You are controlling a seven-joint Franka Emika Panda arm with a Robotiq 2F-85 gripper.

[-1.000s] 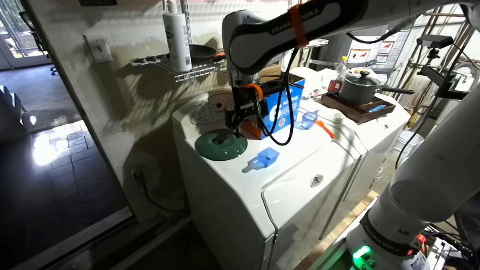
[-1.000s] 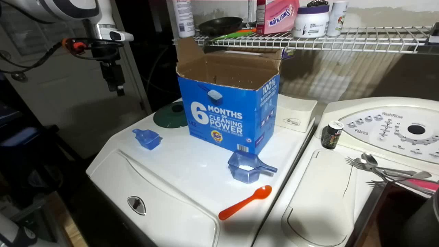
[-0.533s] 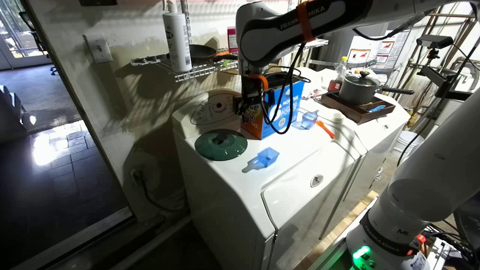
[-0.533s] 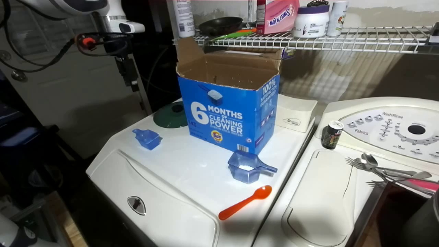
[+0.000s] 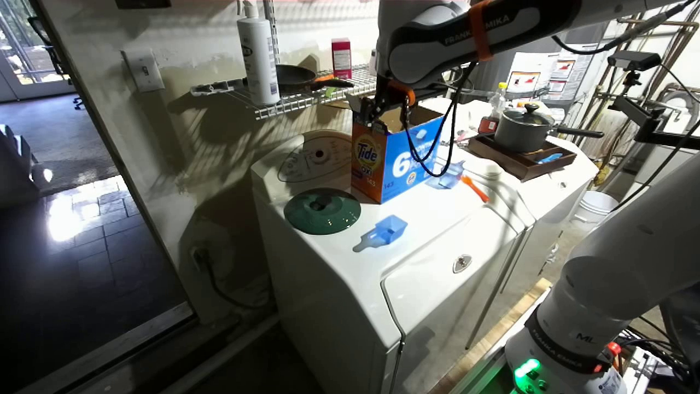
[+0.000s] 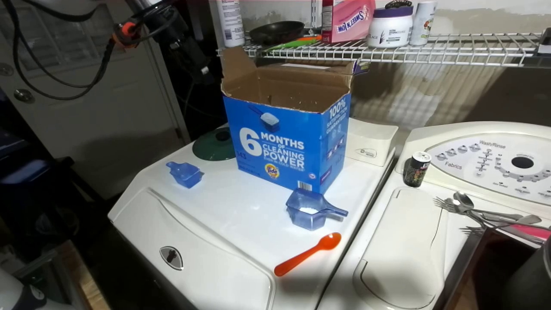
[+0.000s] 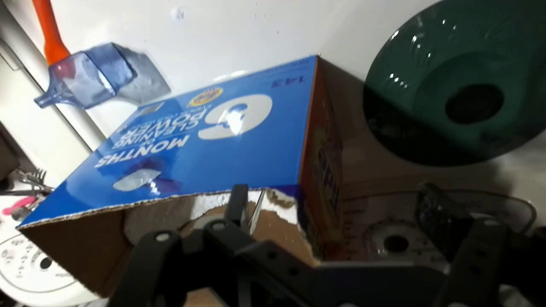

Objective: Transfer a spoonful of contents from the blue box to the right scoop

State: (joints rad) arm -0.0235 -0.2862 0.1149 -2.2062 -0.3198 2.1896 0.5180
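Observation:
The blue box (image 6: 275, 137) stands upright with its torn top open; what lies inside cannot be made out. The right scoop (image 6: 303, 217), pale and see-through, sits before the box's right corner with a little white powder in it. An orange spoon (image 6: 308, 255) lies beside that scoop. My gripper (image 7: 335, 209) is open and holds nothing. In the wrist view one finger (image 7: 237, 204) overlaps the box's torn rim, and the other is past the box's orange side. In an exterior view the gripper (image 5: 372, 112) is by the box's top corner; whether it touches is unclear.
A deeper blue scoop (image 6: 185, 174) and a green lid (image 6: 213, 144) lie to the box's left. Above runs a wire shelf (image 6: 469, 47) with a pan and bottles. A pot (image 5: 522, 131) in a brown tray, cutlery (image 6: 482, 211) and a dark can (image 6: 416, 168) are on the neighbouring machine.
My gripper has risen, come closer to the box's open top and tilted. Its jaws have stayed open. The box, both scoops and the spoon have not moved.

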